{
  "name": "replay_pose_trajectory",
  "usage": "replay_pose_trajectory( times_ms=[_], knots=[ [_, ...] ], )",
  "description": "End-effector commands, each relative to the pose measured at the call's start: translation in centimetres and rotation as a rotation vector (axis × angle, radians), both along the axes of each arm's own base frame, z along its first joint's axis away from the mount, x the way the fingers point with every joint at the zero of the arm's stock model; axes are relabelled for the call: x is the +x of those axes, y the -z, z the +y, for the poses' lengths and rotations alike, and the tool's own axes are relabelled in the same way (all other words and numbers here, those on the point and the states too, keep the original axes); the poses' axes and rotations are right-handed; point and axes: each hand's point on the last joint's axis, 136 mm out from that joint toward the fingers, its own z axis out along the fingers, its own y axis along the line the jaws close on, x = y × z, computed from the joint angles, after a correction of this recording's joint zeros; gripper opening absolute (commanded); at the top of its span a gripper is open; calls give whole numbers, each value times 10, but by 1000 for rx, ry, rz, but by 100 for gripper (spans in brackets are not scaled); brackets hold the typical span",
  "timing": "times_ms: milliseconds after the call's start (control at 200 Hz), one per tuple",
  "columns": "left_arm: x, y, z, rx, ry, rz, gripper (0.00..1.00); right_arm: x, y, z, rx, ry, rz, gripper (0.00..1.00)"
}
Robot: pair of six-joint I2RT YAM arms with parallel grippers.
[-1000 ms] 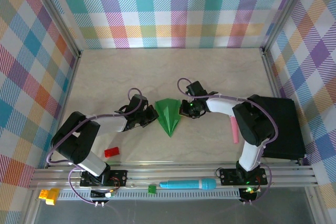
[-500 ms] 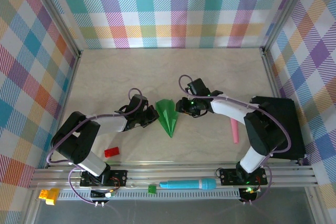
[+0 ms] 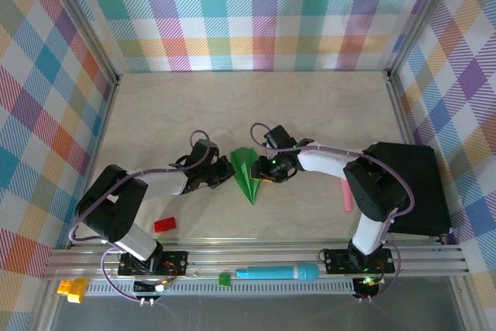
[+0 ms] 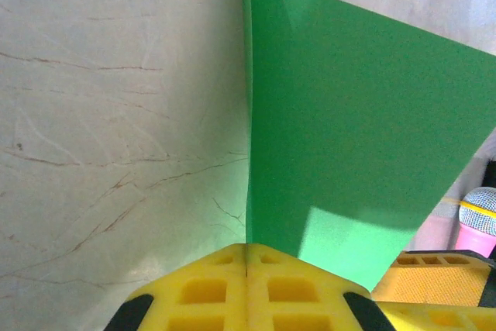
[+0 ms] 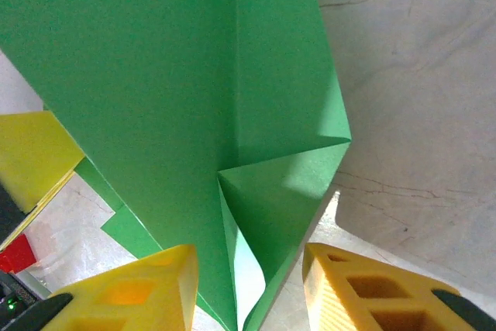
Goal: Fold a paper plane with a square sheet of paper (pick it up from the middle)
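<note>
The square sheet of paper is bright green and folded into a narrow, pointed paper plane shape, tip toward the near edge, at the table's middle. My left gripper is at its left side. In the left wrist view the yellow fingers press together with the paper rising from their seam. My right gripper is at the paper's right side. Its jaws stand open in the right wrist view, and a folded flap of the paper lies between the fingertips.
A pink toy microphone and a black box lie to the right. A red block sits near the left arm's base. On the front rail are a teal marker, a tiny green block and a yellow block.
My right gripper has opened and slid left onto the paper's right side. The paper looks narrower from above. The left arm has stayed put.
</note>
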Motion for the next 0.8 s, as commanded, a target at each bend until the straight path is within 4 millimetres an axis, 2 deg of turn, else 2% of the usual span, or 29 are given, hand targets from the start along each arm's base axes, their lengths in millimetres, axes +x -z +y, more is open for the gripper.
replay_pose_trajectory(
  times_ms=[0, 145, 405, 615, 795],
  knots=[
    [10, -14, -3, -30, -4, -35, 0, 1, -10, 13, 52, -38, -5, 38],
    [10, -15, -4, -30, -3, -37, 0, -2, -15, 12, 55, -37, -11, 34],
    [10, -14, -3, -27, -2, -39, 0, -6, -9, 3, 12, -13, 1, 36],
    [9, -14, -2, -20, -4, -38, 0, -7, -14, -3, -11, 1, -20, 35],
    [9, -14, -1, -18, -4, -40, 0, -10, -13, -1, -2, -5, -12, 33]
  ],
)
